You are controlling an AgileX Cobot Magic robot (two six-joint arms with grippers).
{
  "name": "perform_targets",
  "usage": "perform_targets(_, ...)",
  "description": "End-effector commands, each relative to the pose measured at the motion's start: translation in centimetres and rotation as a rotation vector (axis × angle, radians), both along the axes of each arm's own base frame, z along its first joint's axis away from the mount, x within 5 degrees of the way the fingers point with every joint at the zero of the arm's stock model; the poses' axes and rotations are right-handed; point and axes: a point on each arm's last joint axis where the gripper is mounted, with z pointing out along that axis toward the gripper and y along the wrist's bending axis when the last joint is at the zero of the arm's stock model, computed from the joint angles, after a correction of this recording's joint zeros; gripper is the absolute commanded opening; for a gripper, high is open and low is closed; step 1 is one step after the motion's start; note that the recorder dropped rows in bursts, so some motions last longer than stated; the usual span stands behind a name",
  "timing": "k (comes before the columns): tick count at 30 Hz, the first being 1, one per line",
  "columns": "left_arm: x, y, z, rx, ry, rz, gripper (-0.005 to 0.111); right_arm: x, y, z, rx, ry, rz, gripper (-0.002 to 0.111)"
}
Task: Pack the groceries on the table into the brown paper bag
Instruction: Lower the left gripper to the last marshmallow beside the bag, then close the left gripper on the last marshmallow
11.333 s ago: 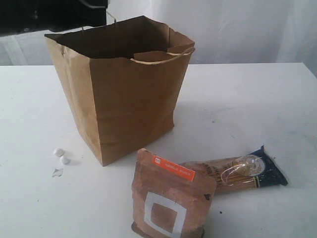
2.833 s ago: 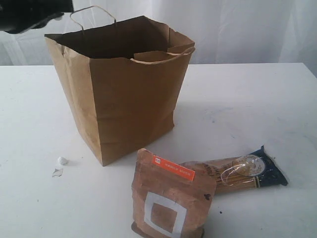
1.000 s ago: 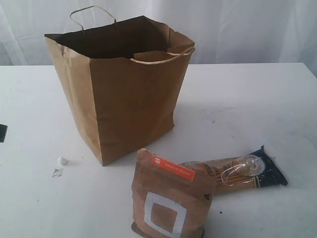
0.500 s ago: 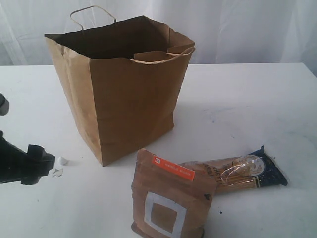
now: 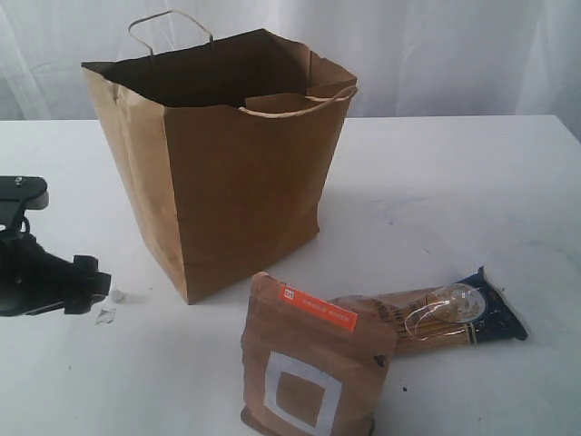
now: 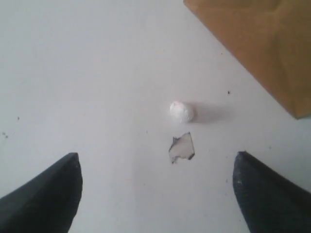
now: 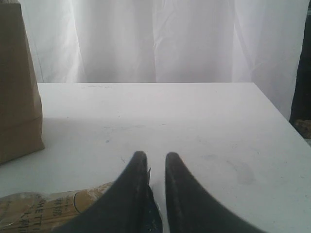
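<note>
Brown paper bag [image 5: 227, 163] upright, mouth open, left of middle on the table [image 5: 454, 182]. Brown pouch [image 5: 313, 363] standing at the near edge, spaghetti pack [image 5: 427, 322] flat just beside it. Left gripper [image 6: 155, 194] spread wide, empty, over a white crumb [image 6: 181, 111] and scrap [image 6: 181, 148] near the bag's corner. Right gripper [image 7: 151, 167] nearly closed, empty, above the pack.

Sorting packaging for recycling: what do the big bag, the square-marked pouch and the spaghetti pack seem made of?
Brown paper bag: matte kraft paper, stiff creases. Brown pouch: probably matte paper-faced, wrinkled; lining unseen. Spaghetti pack: clear glossy plastic film, given glare and strands showing through.
</note>
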Motion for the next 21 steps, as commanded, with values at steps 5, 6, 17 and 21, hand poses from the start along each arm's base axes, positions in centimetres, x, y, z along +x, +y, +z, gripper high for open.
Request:
perform_targets(5,2.4,-0.8,-1.3,0.058,0.056,-0.035,0.085,0.0,0.0,0.0,-0.001,-0.015,-0.004,0.014)
perform_targets(6,2.5,-0.8,-1.6,0.059,0.063,-0.036,0.085,0.0,0.0,0.0,-0.001,-0.015,-0.004,0.014)
perform_targets(17,3.8,-1.5,-4.0,0.070,0.101,-0.062,0.085,0.0,0.0,0.0,-0.001,-0.015,-0.004,0.014)
perform_targets(21,4.7,-1.8,-3.8,0.068,0.086,-0.066,0.085,0.0,0.0,0.0,-0.001,-0.015,-0.004,0.014)
